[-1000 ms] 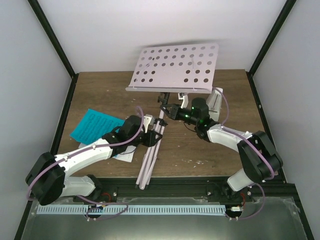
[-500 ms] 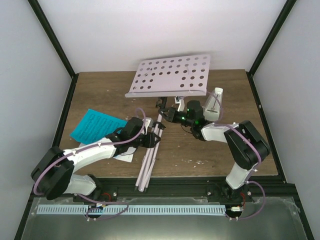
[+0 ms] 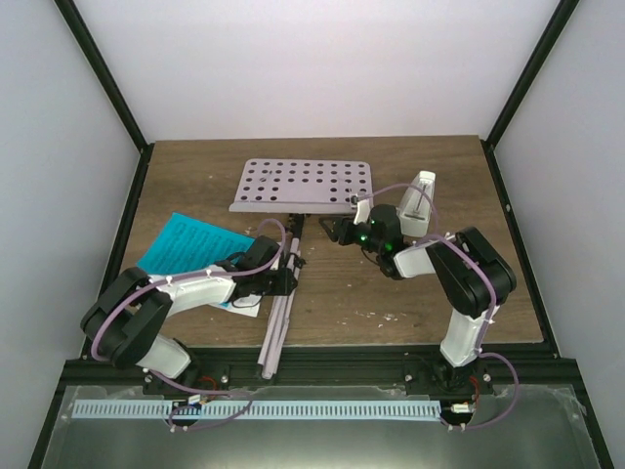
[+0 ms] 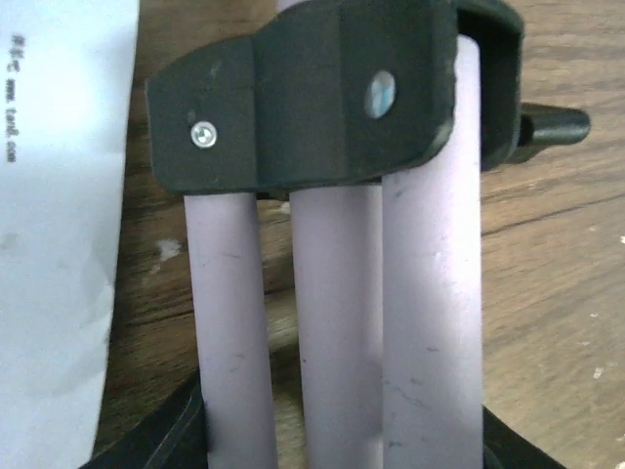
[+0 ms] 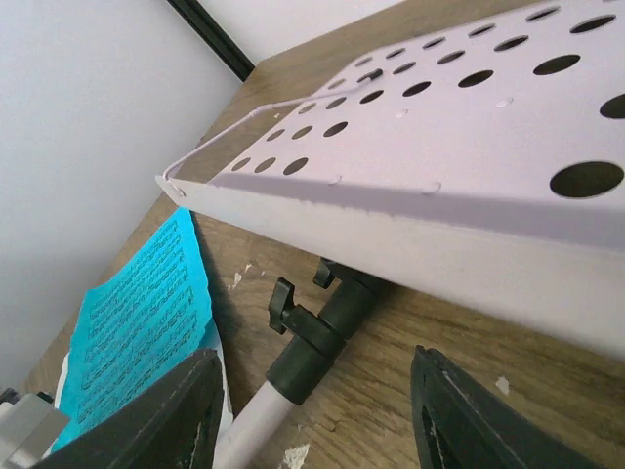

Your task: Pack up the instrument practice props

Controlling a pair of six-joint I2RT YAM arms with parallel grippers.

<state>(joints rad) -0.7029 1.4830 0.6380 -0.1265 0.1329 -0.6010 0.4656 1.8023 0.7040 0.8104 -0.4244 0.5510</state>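
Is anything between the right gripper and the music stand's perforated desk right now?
Nothing visible does. The right gripper is open and faces the near edge of the music stand's desk directly. Only the stand's own black clamp sits below that gap.

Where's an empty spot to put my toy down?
The table is bare between the music stand's legs and the right arm, and in the far right corner behind the metronome. The left side is crowded by the booklet and left arm.

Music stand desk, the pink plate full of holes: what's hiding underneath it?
Under the desk, the right wrist view shows a black clamp with a knob on the pale post, with the wooden table below. Where the post meets the desk is covered.
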